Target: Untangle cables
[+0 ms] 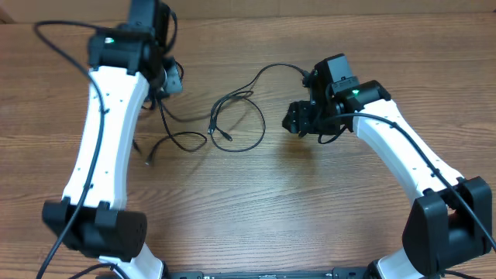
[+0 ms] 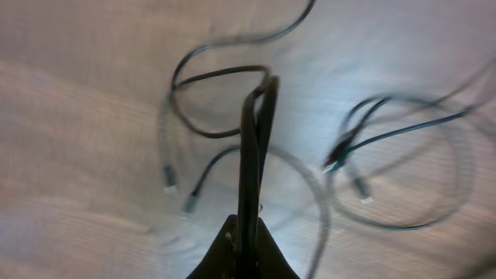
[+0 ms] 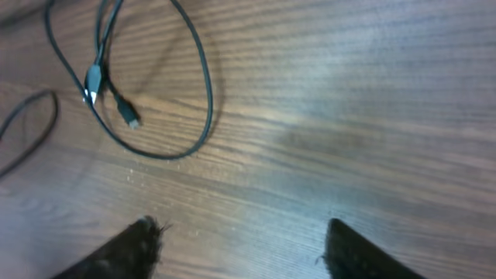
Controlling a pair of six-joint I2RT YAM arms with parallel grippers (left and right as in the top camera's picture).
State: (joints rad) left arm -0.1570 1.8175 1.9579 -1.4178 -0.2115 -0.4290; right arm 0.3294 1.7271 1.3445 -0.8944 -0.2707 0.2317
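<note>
Thin black cables lie on the wooden table. One cable loop [image 1: 239,118] with a small plug end [image 1: 222,136] lies at the middle. A second cable [image 1: 183,140] trails down from my left gripper [image 1: 166,79] to a loose end [image 1: 149,160]. In the left wrist view my left gripper [image 2: 249,232] is shut on a doubled strand of this cable [image 2: 256,132], lifted above the table. My right gripper [image 1: 298,120] is open and empty, right of the loop. In the right wrist view its fingers [image 3: 244,244] hover over bare wood, with the loop [image 3: 203,93] and plugs [image 3: 94,80] to the upper left.
A cable strand [image 1: 273,68] runs from the loop toward the right arm's wrist. The thicker black arm cables [image 1: 62,43] hang along both white arms. In the left wrist view, silver-tipped plug ends [image 2: 169,186] and a second loop [image 2: 403,221] lie on the table.
</note>
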